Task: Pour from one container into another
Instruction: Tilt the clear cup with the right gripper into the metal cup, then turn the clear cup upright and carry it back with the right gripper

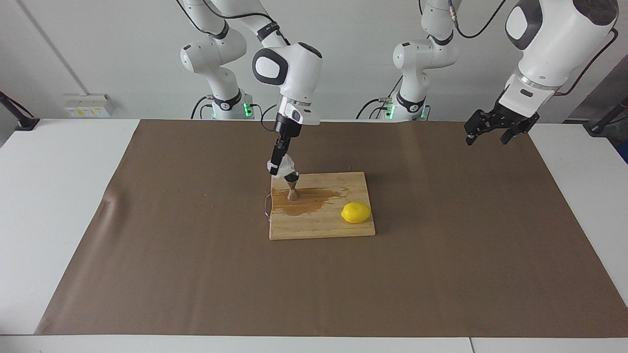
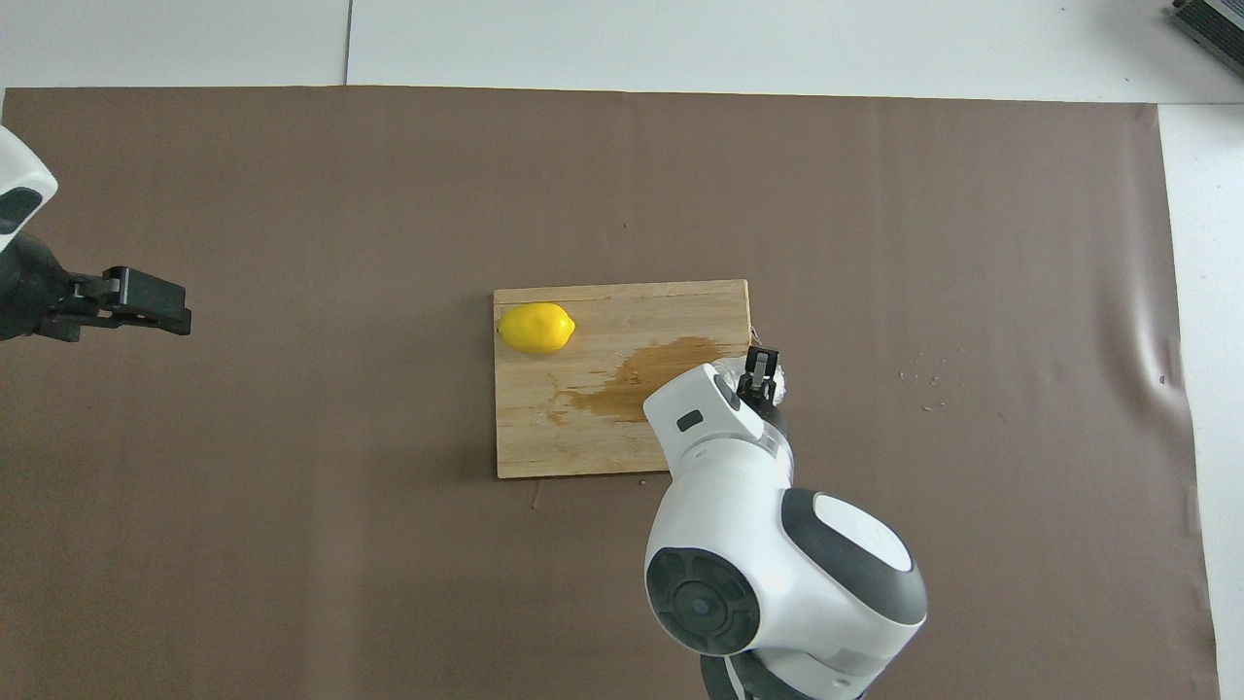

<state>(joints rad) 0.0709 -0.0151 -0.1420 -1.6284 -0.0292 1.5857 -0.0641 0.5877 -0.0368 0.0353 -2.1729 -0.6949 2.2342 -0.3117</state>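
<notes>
Cup [image 1: 281,165] hangs tilted in the right gripper [image 1: 276,165], its mouth tipped down toward the jigger [image 1: 292,186]; the fingers are clenched on the clear faceted wall. It sits over the middle of the board's edge toward the right arm's end.

Working across the facing view:

1. Right arm: comes down steeply from its base to the cup. Judged step: the pour itself, at or near full tilt. No stream is discernible between cup and jigger.
2. Jigger: stands upright on the board, directly under the cup's lip. Shiny, narrow-waisted; whether lip and rim touch cannot be told.
3. Stain [image 1: 309,201]: a dark wet patch spreads across the board from the jigger's foot, which suggests liquid has missed or overflowed.
4. Lemon [image 1: 356,213]: lies on the board toward the left arm's end, well apart from the jigger.
5. Left gripper [image 1: 494,131]: waits in the air over the mat's edge at its own end, fingers released, holding nothing.

Next move, as judged: level the cup upright, then set it down clear of the jigger without knocking it.
</notes>
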